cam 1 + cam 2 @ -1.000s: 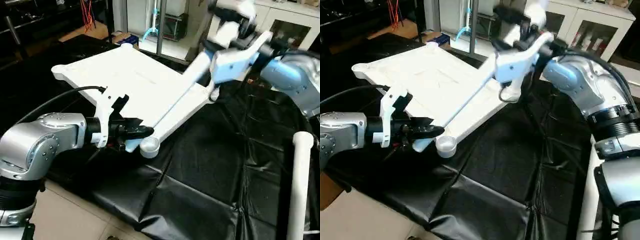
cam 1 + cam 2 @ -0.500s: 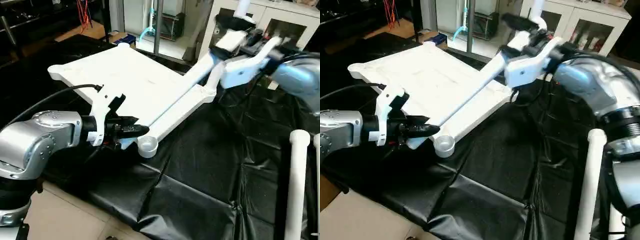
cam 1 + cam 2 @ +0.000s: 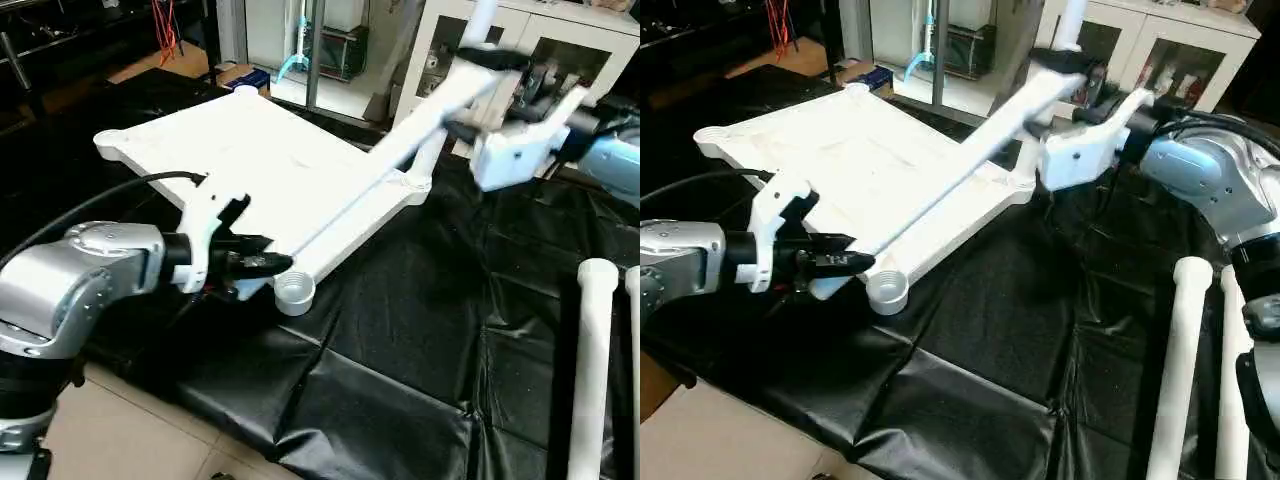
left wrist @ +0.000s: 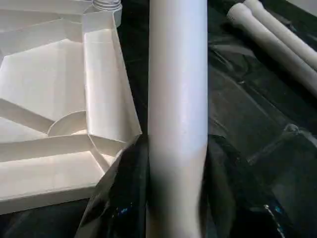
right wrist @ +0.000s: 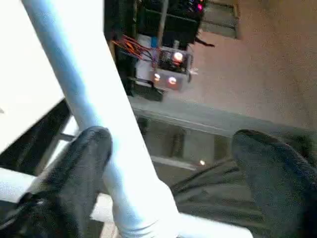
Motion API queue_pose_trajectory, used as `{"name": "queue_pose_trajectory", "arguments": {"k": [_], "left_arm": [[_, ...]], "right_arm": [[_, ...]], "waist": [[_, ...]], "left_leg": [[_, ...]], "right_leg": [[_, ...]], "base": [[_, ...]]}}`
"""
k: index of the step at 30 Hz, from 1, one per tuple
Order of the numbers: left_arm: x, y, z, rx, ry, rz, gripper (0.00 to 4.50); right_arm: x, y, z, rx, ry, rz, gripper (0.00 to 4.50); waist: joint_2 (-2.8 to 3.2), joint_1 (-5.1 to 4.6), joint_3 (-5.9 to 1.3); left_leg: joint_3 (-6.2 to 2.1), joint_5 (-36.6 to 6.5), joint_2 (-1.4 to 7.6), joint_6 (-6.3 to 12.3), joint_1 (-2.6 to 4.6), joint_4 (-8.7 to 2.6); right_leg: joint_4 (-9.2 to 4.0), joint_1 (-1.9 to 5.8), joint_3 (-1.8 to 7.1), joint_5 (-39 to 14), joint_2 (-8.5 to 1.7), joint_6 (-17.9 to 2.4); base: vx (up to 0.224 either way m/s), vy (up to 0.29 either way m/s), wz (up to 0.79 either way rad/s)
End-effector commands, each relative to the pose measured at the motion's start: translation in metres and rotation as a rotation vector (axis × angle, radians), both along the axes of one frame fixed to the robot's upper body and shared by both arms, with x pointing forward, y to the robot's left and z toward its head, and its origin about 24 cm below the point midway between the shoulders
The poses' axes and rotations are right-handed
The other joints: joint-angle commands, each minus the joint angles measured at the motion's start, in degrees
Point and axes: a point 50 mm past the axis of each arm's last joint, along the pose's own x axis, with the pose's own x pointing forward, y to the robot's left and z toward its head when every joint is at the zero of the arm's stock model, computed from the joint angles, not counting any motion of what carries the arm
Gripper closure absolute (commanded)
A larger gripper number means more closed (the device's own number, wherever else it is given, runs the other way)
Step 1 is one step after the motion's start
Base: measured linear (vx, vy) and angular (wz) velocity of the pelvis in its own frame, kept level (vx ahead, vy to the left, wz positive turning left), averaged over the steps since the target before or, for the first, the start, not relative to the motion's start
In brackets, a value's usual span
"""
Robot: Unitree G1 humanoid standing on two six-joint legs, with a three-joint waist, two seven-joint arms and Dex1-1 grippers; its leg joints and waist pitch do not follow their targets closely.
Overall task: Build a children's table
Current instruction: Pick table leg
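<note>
The children's table lies as a white tabletop [image 3: 220, 150], ribbed underside up, on a black cloth. One white tube leg [image 3: 380, 170] slants over its right edge, its lower end [image 3: 293, 292] at the near corner and its flared end raised toward the cabinet. My left gripper [image 3: 268, 264] is shut on this leg close to the lower end; the left wrist view has a black finger on each side of the tube [image 4: 177, 89]. My right gripper [image 5: 173, 148] is open at the raised end, the leg resting against one finger [image 5: 91, 148] and well apart from the other.
Two more white legs [image 3: 1180, 370] lie side by side on the black cloth [image 3: 400, 380] at the right. A white glass-door cabinet [image 3: 560, 40] stands behind. The cloth ends at bare floor [image 3: 130, 430] near my left arm.
My right gripper has opened wider at the leg's raised end and moved a little to the right. The left gripper keeps its hold in the same place.
</note>
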Motion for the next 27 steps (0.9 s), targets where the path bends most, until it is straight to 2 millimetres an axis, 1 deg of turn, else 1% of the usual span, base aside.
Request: {"name": "queue_pose_trajectory", "arguments": {"k": [1, 3, 6, 7, 8, 9, 11, 12, 13, 14, 16, 17, 18, 19, 20, 21, 25, 27], "left_arm": [[0.001, -0.001, 0.003, 0.01, -0.028, -0.014, 3.09], [0.0, -0.001, 0.003, 0.012, -0.031, -0.02, 3.09], [0.0, -0.004, 0.004, 0.015, -0.037, -0.035, 3.09], [0.0, -0.005, 0.004, 0.017, -0.041, -0.042, 3.09], [0.0, -0.005, 0.004, 0.018, -0.043, -0.045, 3.09], [0.0, -0.006, 0.005, 0.019, -0.044, -0.048, 3.09], [0.0, -0.006, 0.005, 0.029, -0.051, -0.054, 3.09], [-0.001, -0.006, 0.005, 0.036, -0.053, -0.058, 3.09], [-0.001, -0.006, 0.005, 0.038, -0.053, -0.06, 3.09], [-0.001, -0.007, 0.005, 0.036, -0.053, -0.058, 3.09], [-0.001, -0.007, 0.005, 0.036, -0.053, -0.057, 3.09], [0.0, -0.004, 0.004, 0.047, -0.055, -0.043, 3.09], [0.001, -0.002, 0.003, 0.056, -0.057, -0.033, 3.09], [0.001, 0.001, 0.003, 0.063, -0.059, -0.025, 3.09], [0.001, 0.002, 0.003, 0.064, -0.06, -0.023, 3.09], [0.001, 0.001, 0.003, 0.063, -0.061, -0.026, 3.09], [-0.002, -0.007, 0.004, 0.063, -0.07, -0.077, 3.09], [-0.003, -0.01, 0.003, 0.069, -0.071, -0.092, 3.09]], "right_arm": [[-0.003, -0.006, 0.007, -0.007, 0.002, -0.016, 0.01], [-0.003, -0.007, 0.008, -0.005, 0.013, -0.024, 0.0], [-0.001, -0.008, -0.001, -0.032, 0.047, -0.032, 0.0], [0.0, -0.007, -0.006, -0.05, 0.063, -0.037, 0.0], [0.0, -0.007, -0.007, -0.054, 0.07, -0.038, 0.0], [0.001, -0.006, -0.011, -0.066, 0.085, -0.041, 0.0], [0.003, -0.006, -0.016, -0.092, 0.11, -0.054, 0.0], [0.005, -0.007, -0.018, -0.098, 0.12, -0.066, 0.0], [0.005, -0.008, -0.018, -0.098, 0.123, -0.07, 0.0], [0.007, -0.009, -0.021, -0.125, 0.134, -0.084, 0.0], [0.007, -0.01, -0.022, -0.136, 0.14, -0.088, 0.0], [0.006, -0.011, -0.02, -0.128, 0.145, -0.087, 0.0], [0.006, -0.012, -0.017, -0.115, 0.144, -0.088, 0.0], [0.006, -0.014, -0.014, -0.107, 0.142, -0.096, 0.0], [0.007, -0.015, -0.012, -0.102, 0.135, -0.106, 0.0], [0.008, -0.016, -0.012, -0.103, 0.134, -0.114, 0.0], [0.012, -0.012, -0.022, -0.12, 0.145, -0.118, 0.0], [0.015, -0.01, -0.024, -0.113, 0.138, -0.123, 0.0]], "waist": [[-0.12, 0.11, -3.8], [0.0, 0.1, -3.83], [-0.11, 0.05, -3.84], [-0.23, 0.09, -3.82], [-0.21, 0.12, -3.8], [-0.35, 0.08, -3.84], [-0.37, 0.1, -3.79], [-0.52, 0.06, -3.78], [-0.44, 0.1, -3.76], [-0.67, 0.16, -3.82], [-0.52, 0.13, -3.77], [-0.8, 0.13, -3.8], [-0.78, 0.2, -3.8], [-0.55, 0.2, -3.79], [-0.61, 0.15, -3.77], [-0.55, 0.17, -3.78], [-0.67, 0.26, -3.82], [-0.76, 0.22, -3.8]], "left_leg": [[-1.03, -18.54, 2.02, -0.05, 0.93, -4.09], [-1.03, -18.36, 2.04, -0.15, 0.91, -4.1], [-1.01, -18.59, 2.0, -0.14, 0.89, -4.06], [-1.01, -18.64, 2.0, -0.19, 0.91, -4.04], [-1.02, -18.69, 2.0, -0.25, 0.9, -4.05], [-0.99, -18.76, 2.0, -0.25, 0.92, -4.02], [-1.03, -18.7, 1.98, -0.23, 0.82, -4.02], [-1.04, -18.61, 2.01, -0.2, 0.79, -4.05], [-1.05, -18.73, 2.0, -0.26, 0.85, -4.03], [-1.08, -18.28, 2.04, -0.41, 0.77, -4.03], [-1.08, -18.31, 2.07, -0.46, 0.86, -4.06], [-1.03, -18.22, 2.09, -0.47, 0.85, -4.03], [-1.06, -18.05, 2.15, -0.4, 0.87, -4.04], [-1.09, -17.78, 2.17, -0.39, 0.9, -4.05], [-1.06, -17.69, 2.17, -0.36, 0.85, -4.08], [-1.04, -17.49, 2.16, -0.43, 0.91, -4.07], [-0.91, -16.69, 2.11, -0.4, 0.92, -3.99], [-0.89, -16.61, 2.08, -0.38, 0.85, -4.01]], "right_leg": [[-3.94, 2.23, 1.51, -18.16, -1.39, -10.53], [-3.87, 2.26, 1.55, -17.62, -1.4, -10.78], [-3.94, 2.22, 1.52, -18.07, -1.41, -10.9], [-3.99, 2.2, 1.54, -18.62, -1.46, -10.79], [-4.0, 2.18, 1.53, -18.89, -1.48, -10.76], [-4.04, 2.16, 1.52, -19.12, -1.48, -10.7], [-4.03, 2.19, 1.51, -19.57, -1.5, -10.6], [-4.08, 2.17, 1.51, -19.86, -1.52, -10.45], [-4.06, 2.12, 1.51, -20.1, -1.51, -10.39], [-3.96, 2.2, 1.52, -19.67, -1.56, -10.54], [-3.96, 2.12, 1.53, -19.43, -1.54, -10.7], [-3.95, 2.16, 1.53, -19.07, -1.54, -10.77], [-3.9, 2.21, 1.59, -18.81, -1.61, -10.73], [-3.79, 2.21, 1.6, -18.19, -1.61, -10.9], [-3.81, 2.22, 1.6, -17.83, -1.53, -10.99], [-3.7, 2.21, 1.6, -17.13, -1.52, -11.28], [-3.64, 2.28, 1.66, -15.76, -1.56, -12.13], [-3.65, 2.31, 1.63, -15.97, -1.54, -12.11]], "base": [[0.0, 0.0, 0.0], [0.0, 0.0, 0.0], [0.0, 0.0, 0.0], [0.0, 0.0, 0.0], [0.0, 0.0, 0.0], [0.0, 0.0, 0.0], [0.0, 0.0, 0.0], [0.0, 0.0, 0.0], [0.0, 0.0, 0.0], [0.0, 0.0, 0.0], [0.0, 0.0, 0.0], [0.0, 0.0, 0.0], [0.0, 0.0, 0.0], [0.0, 0.0, 0.0], [0.0, 0.0, 0.0], [0.0, 0.0, 0.0], [0.0, 0.0, 0.0], [0.0, 0.0, 0.0]]}}
